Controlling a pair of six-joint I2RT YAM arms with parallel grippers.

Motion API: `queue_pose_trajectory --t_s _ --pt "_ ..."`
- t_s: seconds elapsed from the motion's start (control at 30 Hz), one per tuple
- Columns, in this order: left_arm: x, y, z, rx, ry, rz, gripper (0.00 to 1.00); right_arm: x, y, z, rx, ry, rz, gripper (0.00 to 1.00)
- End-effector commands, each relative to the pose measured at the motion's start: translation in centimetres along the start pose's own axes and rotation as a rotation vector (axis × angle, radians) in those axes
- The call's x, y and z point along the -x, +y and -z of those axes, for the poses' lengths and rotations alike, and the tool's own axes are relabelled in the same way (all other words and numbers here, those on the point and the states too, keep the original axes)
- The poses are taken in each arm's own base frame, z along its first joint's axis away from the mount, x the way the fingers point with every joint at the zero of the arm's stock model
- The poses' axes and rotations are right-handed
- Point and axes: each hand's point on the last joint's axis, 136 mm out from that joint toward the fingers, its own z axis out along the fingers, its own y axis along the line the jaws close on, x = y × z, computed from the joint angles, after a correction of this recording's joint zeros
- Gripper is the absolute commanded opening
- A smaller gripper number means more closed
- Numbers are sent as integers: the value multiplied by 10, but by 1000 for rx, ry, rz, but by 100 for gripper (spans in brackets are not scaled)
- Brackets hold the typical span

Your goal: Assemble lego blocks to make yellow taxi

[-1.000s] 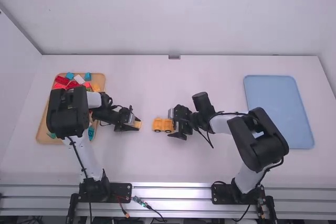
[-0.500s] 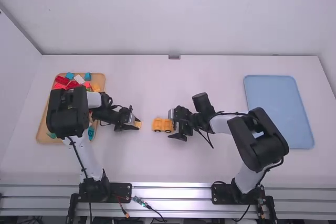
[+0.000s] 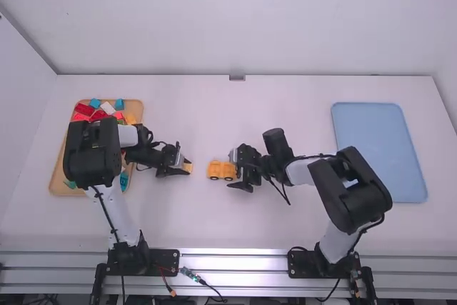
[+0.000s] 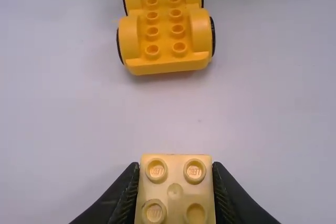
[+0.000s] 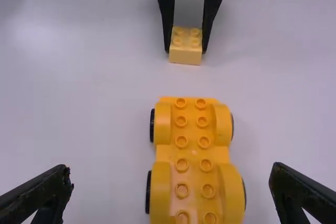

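Note:
In the high view my left gripper (image 3: 187, 168) is shut on a pale yellow block (image 3: 188, 167), left of the orange-yellow car base (image 3: 221, 170). My right gripper (image 3: 233, 171) stands at the car base's right end. The left wrist view has my left gripper (image 4: 176, 190) with its fingers on both sides of the 2x2-studded block (image 4: 175, 190); the wheeled base (image 4: 165, 35) lies apart from it. In the right wrist view my right gripper (image 5: 170, 190) is open, a finger on each side of the studded base (image 5: 193, 153), touching neither side.
A wooden tray (image 3: 60, 169) of red, teal, white and yellow blocks lies at the left, partly under the left arm. On the right, behind the right arm, is a blue tray (image 3: 378, 151).
The right gripper has shifted very slightly at the car base. The left arm holds nearly still with its block, and the car base has stayed in place.

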Motion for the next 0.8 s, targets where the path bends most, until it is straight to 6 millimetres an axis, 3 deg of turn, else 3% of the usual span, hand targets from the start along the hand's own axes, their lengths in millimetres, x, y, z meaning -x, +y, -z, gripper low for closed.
queue_pose_trajectory --t_s 0.0,0.2,0.33,0.67,0.77 --pt "1 1 -2 -4 -6 20 29 -11 13 -3 20 -9 -76 99" --pt "1 1 -2 -5 -7 21 29 -19 10 -10 -10 -41 -90 99" --pt "2 1 -2 -1 -14 21 29 -34 -3 -27 2 -32 -178 99" --pt "2 2 -2 0 -16 22 31 -34 -10 -36 25 -54 -198 99" --pt "3 1 -2 -2 -18 25 31 -34 -10 -36 26 -54 -197 93"
